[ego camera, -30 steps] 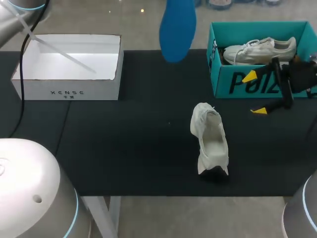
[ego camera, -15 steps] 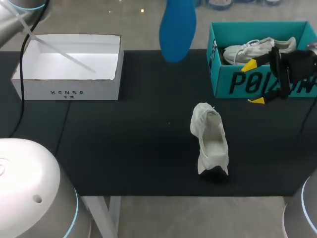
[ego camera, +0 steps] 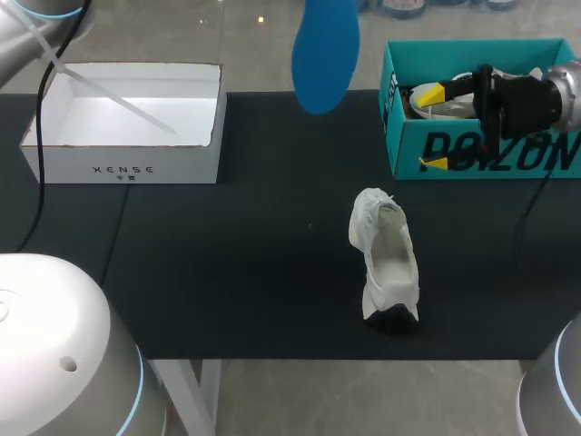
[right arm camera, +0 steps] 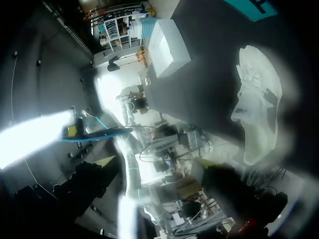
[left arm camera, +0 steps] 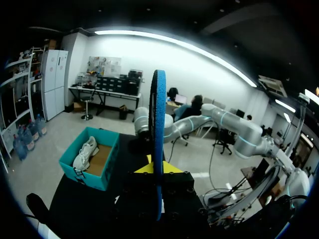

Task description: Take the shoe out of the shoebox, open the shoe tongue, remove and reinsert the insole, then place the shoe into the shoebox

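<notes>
Two grippers, two boxes, and one shoe out on the bench.

1. Left gripper [left arm camera: 158, 170]: closed on the blue insole [left arm camera: 158, 129], which stands upright and edge-on between its fingers, raised well above the bench [ego camera: 227, 272].
2. Right gripper [ego camera: 438, 127]: fingers spread wide and holding nothing. It sits at the near wall of the teal shoebox [ego camera: 399, 132], with one yellow tip over the second shoe [ego camera: 451, 111] inside and the other outside the wall.
3. Shoe [ego camera: 388, 263]: white, resting on its sole mid-bench with its opening turned upward, well apart from both grippers.
4. White box [ego camera: 127, 168]: at the far left, open-topped.

Step in hand, as judged: putting the insole back in. To do it well, steady the shoe at the heel or collar with the free gripper. Turn the insole flat to the sole and feed it in toe first. The shoe looks soft and likely to slide.

Views: only the left wrist view shows the grip on the insole. The head and right wrist views show the right gripper's spread. The right wrist view is smeared and shows the shoe ahead of it and its own fingers.
</notes>
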{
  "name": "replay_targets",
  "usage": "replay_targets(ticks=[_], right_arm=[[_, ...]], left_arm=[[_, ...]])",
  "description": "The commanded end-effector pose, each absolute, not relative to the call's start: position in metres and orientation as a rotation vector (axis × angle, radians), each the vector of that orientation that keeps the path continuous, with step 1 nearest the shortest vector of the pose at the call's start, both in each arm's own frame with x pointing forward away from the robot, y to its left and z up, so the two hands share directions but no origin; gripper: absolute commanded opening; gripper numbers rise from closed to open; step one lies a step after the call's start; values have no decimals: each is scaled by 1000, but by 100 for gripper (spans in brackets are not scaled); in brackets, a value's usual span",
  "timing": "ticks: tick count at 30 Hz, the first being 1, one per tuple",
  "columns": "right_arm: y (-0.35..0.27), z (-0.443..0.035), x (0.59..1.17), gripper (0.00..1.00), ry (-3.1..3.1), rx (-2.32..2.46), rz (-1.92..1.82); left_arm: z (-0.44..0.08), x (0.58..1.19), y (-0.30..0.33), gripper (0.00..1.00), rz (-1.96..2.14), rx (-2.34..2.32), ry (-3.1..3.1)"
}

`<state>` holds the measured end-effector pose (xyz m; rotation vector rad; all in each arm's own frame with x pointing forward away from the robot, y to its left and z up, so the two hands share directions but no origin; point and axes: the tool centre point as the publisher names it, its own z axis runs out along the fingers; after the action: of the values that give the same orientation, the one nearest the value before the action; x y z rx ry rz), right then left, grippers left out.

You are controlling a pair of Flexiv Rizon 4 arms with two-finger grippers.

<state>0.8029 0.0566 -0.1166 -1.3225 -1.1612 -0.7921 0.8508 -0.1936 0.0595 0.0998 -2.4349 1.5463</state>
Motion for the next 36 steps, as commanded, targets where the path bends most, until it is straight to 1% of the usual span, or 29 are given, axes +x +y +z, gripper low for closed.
replay_targets(ticks=[1,8,13,36], right_arm=[[73,-109,822,100,-1178,-1299,-778],[90,-95,839,100,-1190,-1280,-793],[88,-87,838,100,-1213,-1263,-847],[88,-87,838,100,-1213,-1263,-847]], left_arm=[[60,851,-193,0,1544,98,-2436],[60,851,-193,0,1544,98,-2436],[60,851,-193,0,1544,98,-2436],[60,851,-193,0,1544,98,-2436]])
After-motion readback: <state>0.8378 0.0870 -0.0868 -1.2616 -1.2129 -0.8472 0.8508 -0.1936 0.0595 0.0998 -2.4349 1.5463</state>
